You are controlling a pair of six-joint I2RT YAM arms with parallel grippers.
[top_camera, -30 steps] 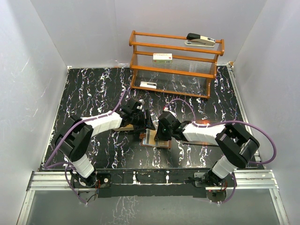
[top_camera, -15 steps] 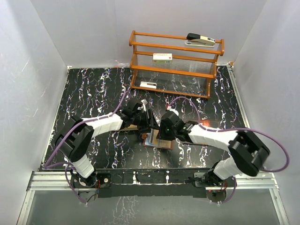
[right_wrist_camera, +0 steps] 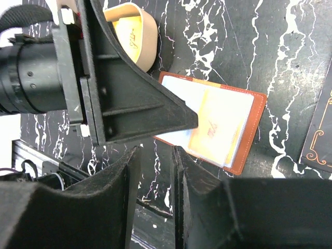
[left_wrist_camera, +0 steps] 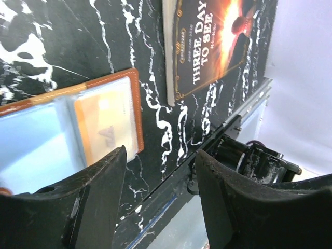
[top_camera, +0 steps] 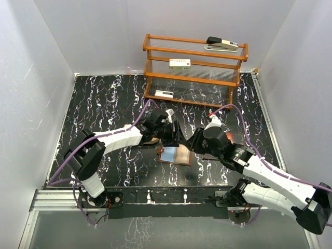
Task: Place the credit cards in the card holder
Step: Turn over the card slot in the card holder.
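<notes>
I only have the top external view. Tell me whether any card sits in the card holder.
Observer: Yes. The right wrist view shows a gold-orange card inside a clear pocket of the open card holder.
Operator: Report the left end effector's state.
Observer: In its own wrist view, the left end effector is open, with nothing between its fingers.
</notes>
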